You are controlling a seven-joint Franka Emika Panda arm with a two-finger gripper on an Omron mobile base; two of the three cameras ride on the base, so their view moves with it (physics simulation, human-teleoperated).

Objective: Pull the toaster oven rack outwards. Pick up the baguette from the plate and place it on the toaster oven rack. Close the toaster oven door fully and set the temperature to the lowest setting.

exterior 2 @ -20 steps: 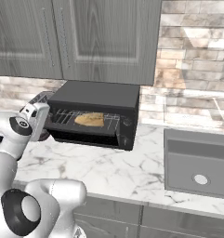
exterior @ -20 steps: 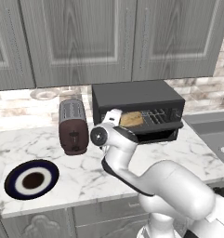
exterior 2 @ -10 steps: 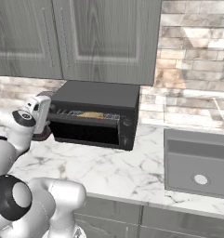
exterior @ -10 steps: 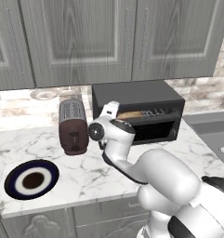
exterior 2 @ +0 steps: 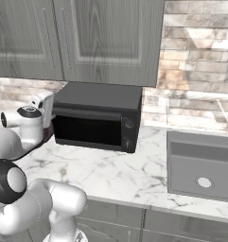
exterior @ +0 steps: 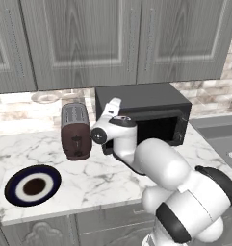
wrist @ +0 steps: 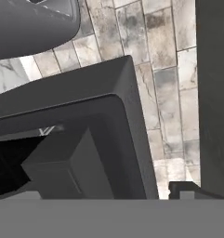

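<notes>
1. Grey cabinet doors hang over a marbled tabletop (exterior: 103, 178) backed by pale stone tile; a sink (exterior 2: 200, 163) is sunk into its right end.
2. At the left front edge of the tabletop lies the plate (exterior: 32, 185), bare, with no bread on it.
3. Behind it, toward the back edge, stands a maroon slot toaster (exterior: 75, 130).
4. Just right of that sits the toaster oven (exterior 2: 99, 116). A second ago its door hung open with the baguette lying on the rack inside; half a second ago it was partly raised; now the toaster oven door (exterior 2: 87, 131) stands upright and looks fully shut, its glass dark, so rack and bread are presumably inside, hidden.
5. The hand (exterior: 112, 106) sits at the oven's upper left front corner, fingers spread wide, holding nothing.
6. Judged from this, only the temperature knob (exterior 2: 129, 125) on the right-hand control strip is left to turn down.
7. No brand, label or writing can be read anywhere.
</notes>
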